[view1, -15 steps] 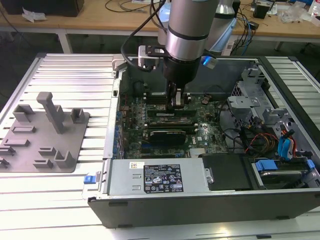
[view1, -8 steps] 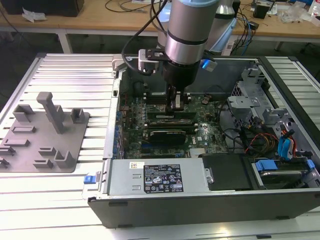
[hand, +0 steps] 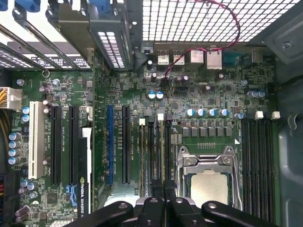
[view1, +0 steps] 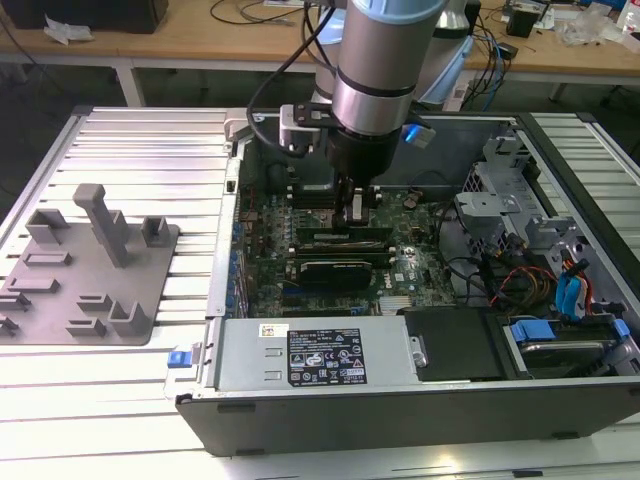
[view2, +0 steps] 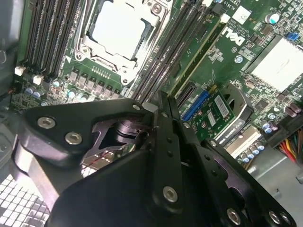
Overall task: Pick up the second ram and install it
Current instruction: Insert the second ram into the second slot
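Step in hand (judged): seating the second ram in its slot.

- The arm (view1: 385, 60) stands upright over the open computer case (view1: 400, 410). Its hand (view1: 357, 208) is down at the motherboard (hand: 128, 94), just beside the processor socket (hand: 208, 184).
- Hand state: the fingers (view2: 165, 156) are drawn together in both wrist views.
- The fingertips sit at about the middle of the second ram (view2: 199, 52), a thin green stick lying along 1 slot. I cannot tell whether they pinch its top edge or only bear on it.
- To do this well (judgement), press straight down with the stick square to the slot and the load even. A tilt would jam 1 end and leave the end latch unclosed.

Around:
- The grey tray (view1: 90, 290) and its post (view1: 105, 225) sit on the ribbed surface (view1: 130, 140), well apart from the case.
- The broad black card (view1: 335, 270) lies near the hand.
- A bank of dark slots (hand: 258, 161) lies beyond the socket.
- Neighbouring slots crowd the stick on both sides, so there is little room for sideways drift.
- The red wire (hand: 222, 28) runs well apart from the work.
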`<state>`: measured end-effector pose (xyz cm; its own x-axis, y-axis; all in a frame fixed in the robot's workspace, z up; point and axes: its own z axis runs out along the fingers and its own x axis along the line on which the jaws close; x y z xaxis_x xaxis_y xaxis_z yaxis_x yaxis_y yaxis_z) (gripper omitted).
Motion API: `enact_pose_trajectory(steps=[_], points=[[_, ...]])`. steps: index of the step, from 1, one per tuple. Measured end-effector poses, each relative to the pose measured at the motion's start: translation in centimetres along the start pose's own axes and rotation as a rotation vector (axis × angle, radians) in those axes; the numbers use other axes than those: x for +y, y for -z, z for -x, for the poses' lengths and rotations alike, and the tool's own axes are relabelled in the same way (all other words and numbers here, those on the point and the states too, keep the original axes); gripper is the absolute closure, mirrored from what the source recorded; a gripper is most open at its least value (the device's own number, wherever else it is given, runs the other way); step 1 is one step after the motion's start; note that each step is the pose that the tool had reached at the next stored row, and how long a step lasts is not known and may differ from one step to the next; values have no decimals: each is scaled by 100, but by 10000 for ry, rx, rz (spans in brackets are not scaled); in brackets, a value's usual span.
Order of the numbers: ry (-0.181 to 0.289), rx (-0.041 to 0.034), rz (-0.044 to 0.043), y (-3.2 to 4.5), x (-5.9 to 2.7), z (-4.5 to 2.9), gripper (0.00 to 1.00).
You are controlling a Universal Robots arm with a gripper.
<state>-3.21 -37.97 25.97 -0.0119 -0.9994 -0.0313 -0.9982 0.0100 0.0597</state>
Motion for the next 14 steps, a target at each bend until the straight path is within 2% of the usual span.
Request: enact_pose_trajectory(steps=[6,10,14], points=[[0,0,1,-8,0,0,91],[0,0,0,-61,-4,-2,91],[0,0,0,-68,-4,-2,91]])
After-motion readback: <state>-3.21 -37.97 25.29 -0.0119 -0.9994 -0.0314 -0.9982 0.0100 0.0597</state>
